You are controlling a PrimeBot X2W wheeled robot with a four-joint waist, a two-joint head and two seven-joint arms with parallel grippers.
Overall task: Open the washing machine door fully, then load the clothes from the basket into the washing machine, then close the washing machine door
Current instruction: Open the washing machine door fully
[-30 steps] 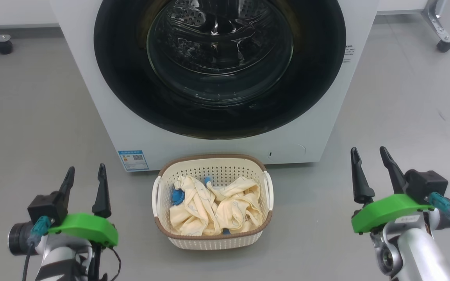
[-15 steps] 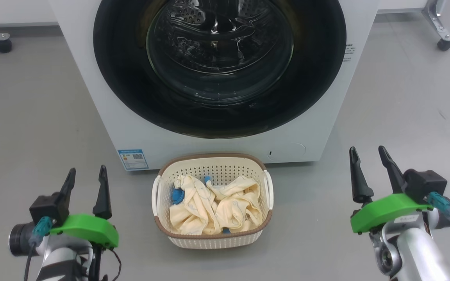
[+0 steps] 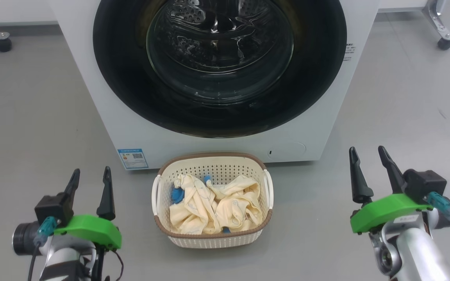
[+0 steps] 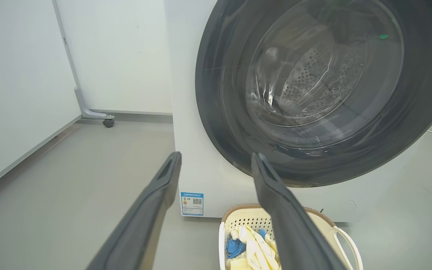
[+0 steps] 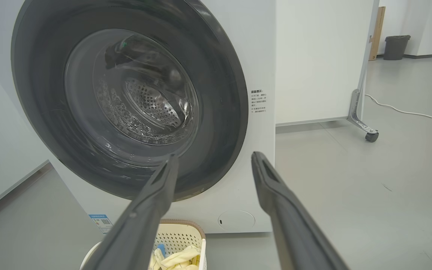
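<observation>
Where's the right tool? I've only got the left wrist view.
Observer: The right tool hangs open to the right of the basket, over the floor, touching nothing.
Operator: Basket contents? I see one corner.
Observer: The clothes lie in one crumpled heap inside, with nothing hanging over the rim.
Operator: Anything on the washer's right side?
Observer: A wheeled panel foot and a white cable on the floor, both apart from the washing machine.
</observation>
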